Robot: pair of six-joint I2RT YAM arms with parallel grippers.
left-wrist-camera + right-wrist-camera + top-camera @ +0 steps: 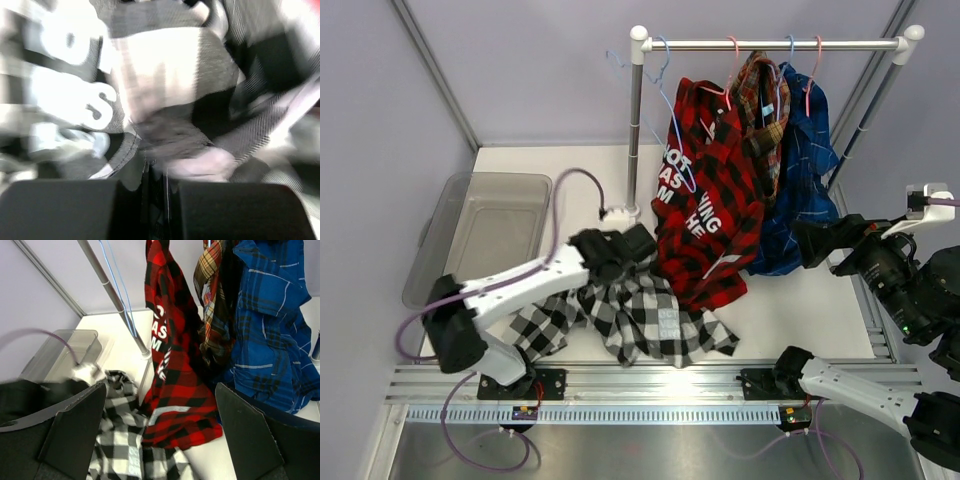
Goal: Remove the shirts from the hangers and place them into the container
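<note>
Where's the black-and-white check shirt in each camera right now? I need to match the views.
Top external: the black-and-white check shirt lies crumpled at lower centre.
Left wrist: it fills nearly the whole frame, close up and blurred.
Right wrist: at the bottom, left of centre.
Shared landmark: the hanging red-and-black shirt, just right of it in the top and right wrist views; not clearly seen in the left wrist view.

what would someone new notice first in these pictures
The red-and-black shirt with white lettering hangs from the rail at the back, beside a tartan shirt and a blue shirt. In front lies the black-and-white shirt, heaped on the table, the left gripper shut on its cloth, with the grey container to its left.
</note>
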